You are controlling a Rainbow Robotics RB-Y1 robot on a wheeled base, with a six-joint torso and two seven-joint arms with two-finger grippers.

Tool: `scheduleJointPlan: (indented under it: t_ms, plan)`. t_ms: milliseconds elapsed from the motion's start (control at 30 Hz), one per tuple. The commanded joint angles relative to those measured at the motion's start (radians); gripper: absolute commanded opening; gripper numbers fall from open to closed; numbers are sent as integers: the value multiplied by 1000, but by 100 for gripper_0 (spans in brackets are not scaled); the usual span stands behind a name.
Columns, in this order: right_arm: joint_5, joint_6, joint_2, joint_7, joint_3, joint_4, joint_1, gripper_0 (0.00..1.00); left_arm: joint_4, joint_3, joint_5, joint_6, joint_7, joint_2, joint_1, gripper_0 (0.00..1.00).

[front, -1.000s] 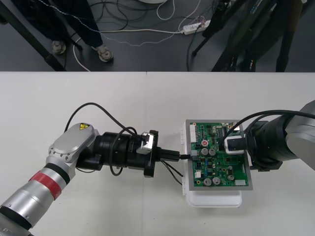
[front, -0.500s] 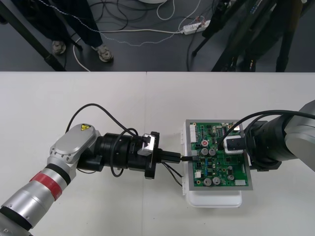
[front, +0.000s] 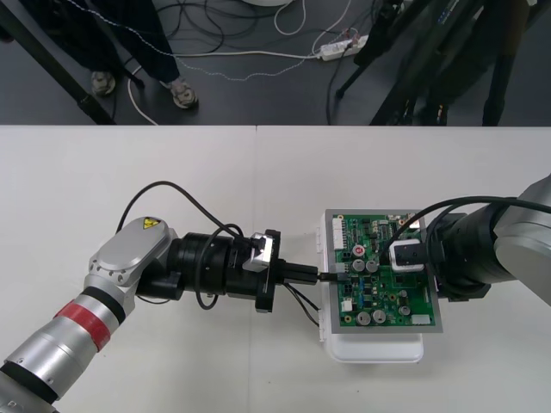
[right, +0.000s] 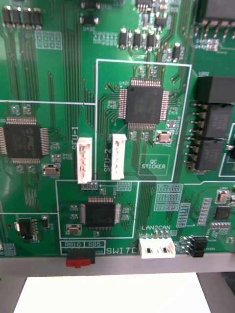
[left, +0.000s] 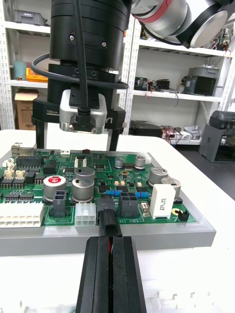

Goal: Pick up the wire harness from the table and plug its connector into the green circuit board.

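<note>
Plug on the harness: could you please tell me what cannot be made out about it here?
- Whether the plug sits fully in the board's connector: left wrist view, the left gripper's fingers cover its rear; front view, too small.
- Where the wires lead: front view, they vanish beneath the left gripper.

Printed in white on the green circuit board [right: 58,73]: SFU-1, SFU-2, QC STICKER; near its edge LAN2CAN, SWITCH, RB10, RB5. On the left arm [front: 129,258], a yellow warning triangle [front: 144,224].
</note>
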Motion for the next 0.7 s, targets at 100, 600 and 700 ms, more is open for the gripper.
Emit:
scheduleJointPlan:
  t_ms: [100,600,700]
  plan:
    - [8,-5,19,-41,15,-9,10,100,-9,-22,16,47,-1,-39,10,0]
    - [7,-5,19,-38,15,-8,10,100,-11,-31,17,47,-21,-67,10,0]
    - [7,-5,19,-38,14,-8,10,100,-15,-33,19,47,-24,-70,10,0]
